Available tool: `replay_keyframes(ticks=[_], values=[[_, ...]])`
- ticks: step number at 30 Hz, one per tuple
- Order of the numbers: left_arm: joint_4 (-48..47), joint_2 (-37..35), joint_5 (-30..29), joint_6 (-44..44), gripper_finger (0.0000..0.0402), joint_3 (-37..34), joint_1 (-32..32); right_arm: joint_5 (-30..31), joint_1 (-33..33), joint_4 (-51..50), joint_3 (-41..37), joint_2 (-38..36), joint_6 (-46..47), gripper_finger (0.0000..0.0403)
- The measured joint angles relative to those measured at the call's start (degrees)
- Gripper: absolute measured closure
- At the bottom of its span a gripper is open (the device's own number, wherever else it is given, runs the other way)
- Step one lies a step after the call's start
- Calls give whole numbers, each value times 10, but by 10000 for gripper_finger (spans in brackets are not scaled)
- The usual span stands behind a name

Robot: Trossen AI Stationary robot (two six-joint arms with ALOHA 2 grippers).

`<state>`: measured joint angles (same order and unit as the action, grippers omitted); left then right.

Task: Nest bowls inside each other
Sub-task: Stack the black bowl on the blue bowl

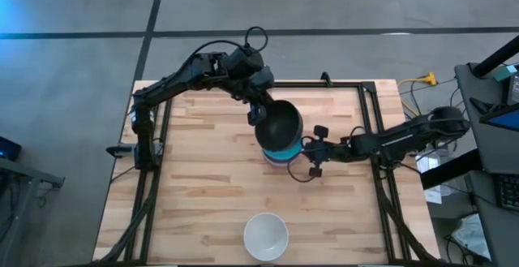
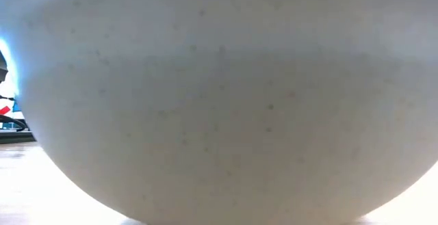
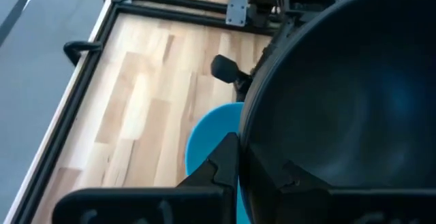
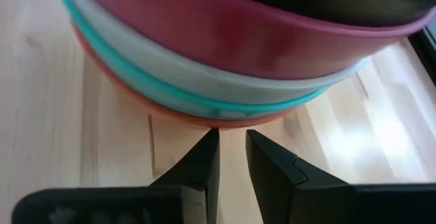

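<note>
Gripping black bowl (image 1: 280,125) rim, left pincer (image 3: 238,157) closed, right pincer (image 4: 231,157) slightly parted, empty.

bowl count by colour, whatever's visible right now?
black bowl: 1
light blue bowl: 1
magenta bowl: 1
teal bowl: 1
red bowl: 1
white bowl: 1
Total: 6; a pale stack layer may be a seventh.

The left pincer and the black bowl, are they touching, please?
Touching: the left wrist view shows the left pincer clamped on the black bowl's rim.
</note>
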<state>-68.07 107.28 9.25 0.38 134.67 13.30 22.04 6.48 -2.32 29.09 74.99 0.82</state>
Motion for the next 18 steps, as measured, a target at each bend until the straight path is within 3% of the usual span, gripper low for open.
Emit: replay_keyframes(ticks=[13,18], values=[[-60,-1,-41,-2,402,0,0,0,0,82,65,127,-49,335],[-92,-1,-59,-17,402,0,1,-9,4,80,86,139,-86,335]])
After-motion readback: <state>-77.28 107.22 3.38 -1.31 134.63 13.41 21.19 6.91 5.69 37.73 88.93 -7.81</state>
